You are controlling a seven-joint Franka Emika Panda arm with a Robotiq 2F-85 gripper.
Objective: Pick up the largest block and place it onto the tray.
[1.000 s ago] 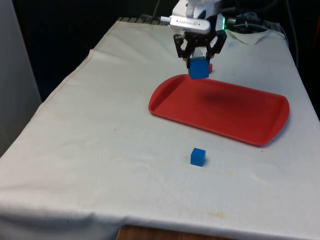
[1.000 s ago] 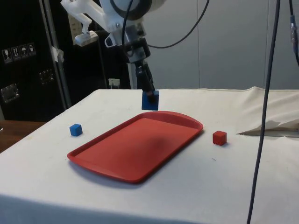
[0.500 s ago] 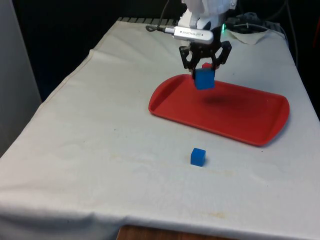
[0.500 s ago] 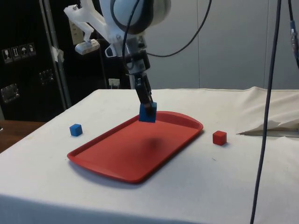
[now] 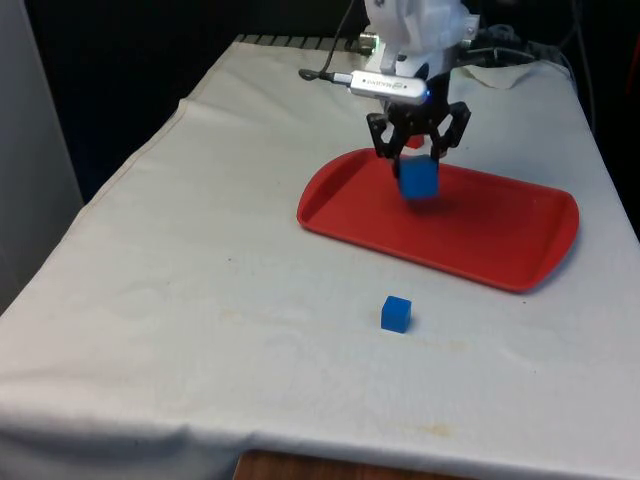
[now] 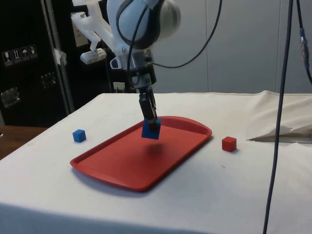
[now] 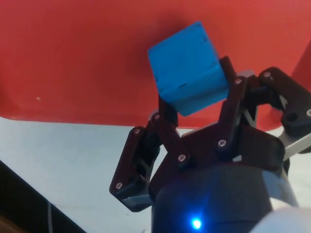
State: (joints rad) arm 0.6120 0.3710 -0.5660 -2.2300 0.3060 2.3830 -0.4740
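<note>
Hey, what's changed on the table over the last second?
The hand, shut on the large blue block, has carried it from the red tray's far edge to above the tray and lowered it closer to the surface. The small blue block and the red block have not moved.

Bench under white cloth, dark surroundings

A white cloth [image 5: 200,250] covers the bench [image 6: 234,195] below and all around the claw [image 5: 418,165], wrinkled and folded at the corner beyond it. Black curtains [image 5: 150,60] hang behind the claw in the front view. In the side view, dark cabinets [image 6: 29,63] stand behind it to one side, pale grey wall panels [image 6: 243,44] to the other, crossed by hanging black cables [image 6: 280,112].
</note>
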